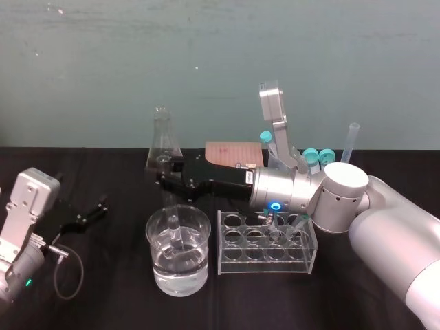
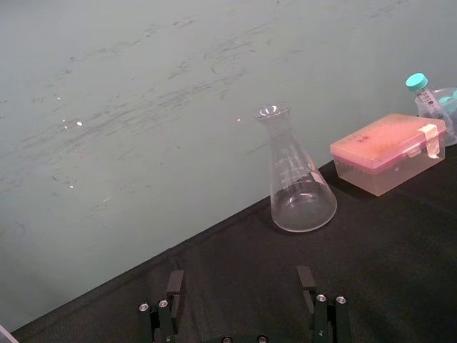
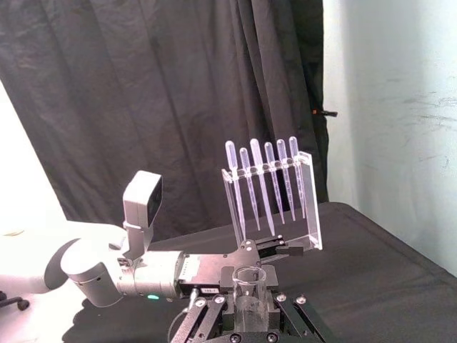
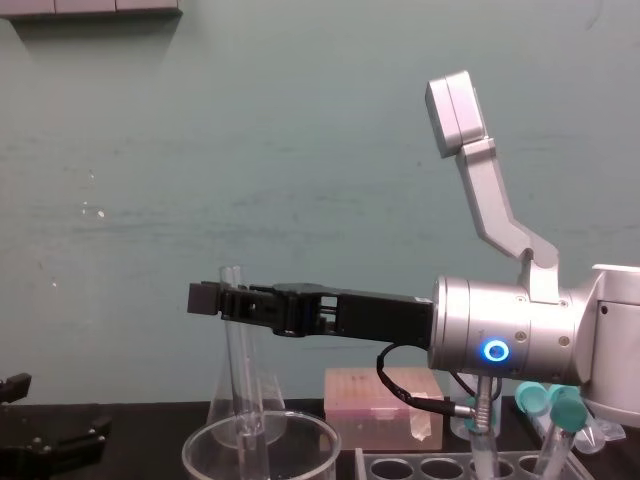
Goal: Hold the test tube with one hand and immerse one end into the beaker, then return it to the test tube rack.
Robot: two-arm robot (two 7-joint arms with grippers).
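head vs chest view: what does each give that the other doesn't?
Head: the liquid level in the beaker, the whole test tube rack. Chest: the test tube upright in the fingers of the right gripper, lower end below the beaker rim. Both: right gripper above the beaker, shut on the test tube; left gripper parked open at the left.

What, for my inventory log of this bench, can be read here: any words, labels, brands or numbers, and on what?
No text is legible.
Flask: faint printed marks, too blurred to read.
Pink box: tape strip, no writing visible.
Left gripper, parked open: white label at its base in the right wrist view, too small to read.
Right gripper, holding the test tube in the beaker: nothing readable.
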